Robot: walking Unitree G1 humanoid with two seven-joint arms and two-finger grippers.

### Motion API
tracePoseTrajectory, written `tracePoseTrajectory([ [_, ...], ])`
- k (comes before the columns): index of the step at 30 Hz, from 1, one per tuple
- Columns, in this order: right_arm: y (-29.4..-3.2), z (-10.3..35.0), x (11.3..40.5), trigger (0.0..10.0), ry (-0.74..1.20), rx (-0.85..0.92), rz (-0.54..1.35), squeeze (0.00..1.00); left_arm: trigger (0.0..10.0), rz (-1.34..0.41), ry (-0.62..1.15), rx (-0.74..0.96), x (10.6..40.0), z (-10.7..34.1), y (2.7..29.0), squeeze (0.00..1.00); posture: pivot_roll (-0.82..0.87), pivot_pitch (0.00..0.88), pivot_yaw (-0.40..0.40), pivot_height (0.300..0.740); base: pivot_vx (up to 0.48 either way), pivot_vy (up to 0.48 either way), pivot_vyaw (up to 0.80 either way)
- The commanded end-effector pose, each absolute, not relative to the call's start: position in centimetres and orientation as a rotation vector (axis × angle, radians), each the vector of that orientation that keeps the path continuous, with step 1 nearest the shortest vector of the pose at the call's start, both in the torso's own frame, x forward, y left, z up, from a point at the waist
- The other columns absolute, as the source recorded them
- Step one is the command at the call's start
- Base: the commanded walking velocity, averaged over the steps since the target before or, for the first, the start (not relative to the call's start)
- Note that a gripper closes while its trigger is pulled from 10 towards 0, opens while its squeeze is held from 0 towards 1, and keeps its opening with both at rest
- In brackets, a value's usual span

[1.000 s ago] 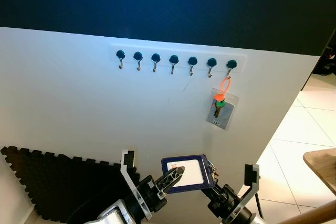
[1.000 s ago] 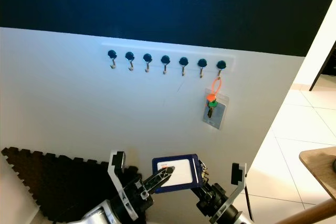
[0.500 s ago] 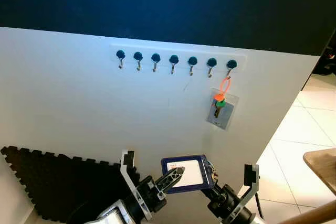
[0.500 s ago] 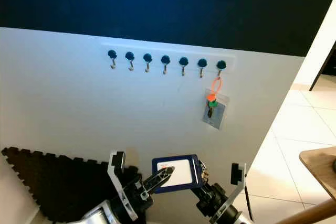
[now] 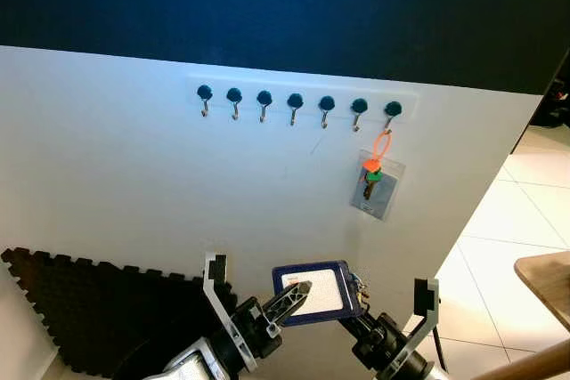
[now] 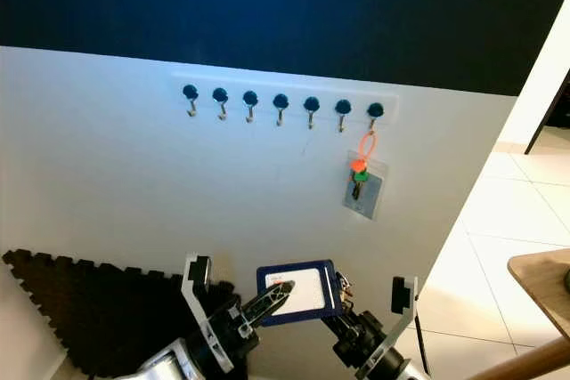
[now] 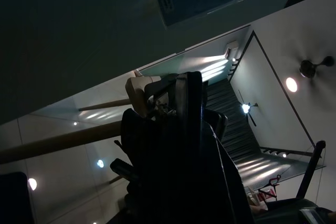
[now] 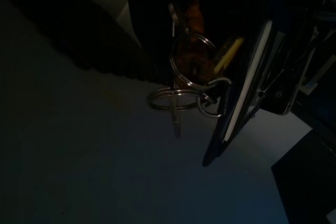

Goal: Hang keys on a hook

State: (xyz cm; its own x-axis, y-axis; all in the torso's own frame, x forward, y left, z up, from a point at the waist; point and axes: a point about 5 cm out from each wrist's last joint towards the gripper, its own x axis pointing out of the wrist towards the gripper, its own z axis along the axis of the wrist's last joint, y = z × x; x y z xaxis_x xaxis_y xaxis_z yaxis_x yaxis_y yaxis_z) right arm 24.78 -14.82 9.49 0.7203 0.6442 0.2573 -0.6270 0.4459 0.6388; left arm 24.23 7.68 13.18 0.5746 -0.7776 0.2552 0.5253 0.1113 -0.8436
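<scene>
Keys (image 5: pixel 358 286) with blue-framed tag (image 5: pixel 315 291): probably light, tag stiff and flat, rings loose and apt to swing; best taken by tag edge, leaving a ring free for a hook. Held low centre, at 6 o'clock below hook rail (image 5: pixel 297 101). Left gripper (image 5: pixel 258 293) closed on tag's 9 o'clock edge; right gripper (image 5: pixel 392 313) at keys' 6 o'clock, grip cannot be told. Metal rings (image 8: pixel 184 98) dangling beside tag. Another key set (image 5: pixel 374 180) already on rightmost hook

**Bright head pictures, dark wrist pictures**

The head pictures are sharp and evenly lit. Daylight shines on the floor tiles (image 5: pixel 525 220) at the right. Both wrist pictures are very dim. Small ceiling lamps (image 7: pixel 291 84) glow, and the key rings (image 8: pixel 181 98) catch a faint gleam.
</scene>
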Motion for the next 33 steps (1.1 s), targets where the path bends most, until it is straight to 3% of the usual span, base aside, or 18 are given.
tracePoseTrajectory([
  [1, -14.8, 9.3, 24.6, 10.0, 0.031, 0.806, 0.795, 0.81, 10.0, -0.946, 0.292, -1.075, 24.1, 12.8, 8.0, 0.00, 0.06, 0.093, -0.045, 0.740, 0.000, 0.000, 0.00],
  [3, -14.8, 9.4, 24.7, 10.0, 0.032, 0.813, 0.792, 0.81, 10.0, -0.950, 0.291, -1.076, 24.1, 12.8, 8.0, 0.00, 0.06, 0.092, -0.045, 0.740, 0.000, 0.000, 0.00],
  [4, -14.8, 9.4, 24.7, 10.0, 0.033, 0.816, 0.791, 1.00, 10.0, -0.951, 0.290, -1.076, 24.1, 12.8, 8.0, 0.00, 0.06, 0.092, -0.042, 0.740, 0.000, 0.000, 0.00],
  [7, -14.9, 9.4, 24.8, 10.0, 0.032, 0.799, 0.778, 1.00, 10.0, -0.953, 0.291, -1.078, 24.1, 12.8, 8.0, 0.00, 0.06, 0.093, -0.043, 0.740, 0.000, 0.000, 0.00],
  [8, -14.9, 9.4, 24.9, 10.0, 0.031, 0.791, 0.771, 0.70, 10.0, -0.956, 0.291, -1.082, 24.0, 12.9, 8.1, 0.00, 0.06, 0.092, -0.042, 0.740, 0.000, 0.000, 0.00],
  [9, -15.0, 9.3, 24.9, 10.0, 0.032, 0.786, 0.762, 0.00, 10.0, -0.958, 0.289, -1.084, 24.0, 12.9, 8.1, 0.00, 0.06, 0.093, -0.042, 0.740, 0.000, 0.000, 0.00],
  [20, -17.4, 6.5, 23.7, 10.0, 0.122, 0.732, 0.627, 0.00, 10.0, -0.858, 0.255, -0.923, 25.0, 12.0, 8.9, 0.00, 0.06, 0.091, -0.042, 0.740, 0.000, 0.000, 0.00],
  [23, -19.0, 4.7, 23.4, 10.0, 0.170, 0.677, 0.481, 0.00, 10.0, -0.856, 0.229, -0.875, 25.2, 12.1, 9.2, 0.00, 0.05, 0.092, -0.039, 0.740, 0.000, 0.000, 0.00],
  [24, -21.0, 2.7, 23.3, 10.0, 0.241, 0.539, 0.278, 0.00, 10.0, -0.821, 0.151, -0.792, 25.8, 12.5, 9.6, 0.00, 0.05, 0.093, -0.038, 0.740, 0.000, 0.000, 0.00],
  [26, -21.0, 2.7, 23.3, 10.0, 0.241, 0.539, 0.278, 0.00, 10.0, -0.821, 0.151, -0.792, 25.8, 12.5, 9.6, 0.00, 0.05, 0.093, -0.038, 0.740, 0.000, 0.000, 0.00],
  [29, -23.6, 0.9, 22.7, 10.0, 0.286, 0.381, 0.048, 0.00, 10.0, -0.737, -0.009, -0.777, 27.0, 14.0, 10.5, 0.00, 0.05, 0.094, -0.041, 0.740, 0.000, 0.000, 0.00],
  [33, -23.9, 0.6, 22.4, 10.0, 0.291, 0.379, 0.024, 0.00, 10.0, -0.756, -0.042, -0.778, 27.0, 14.7, 10.6, 0.00, 0.06, 0.092, -0.043, 0.740, 0.000, 0.000, 0.00],
])
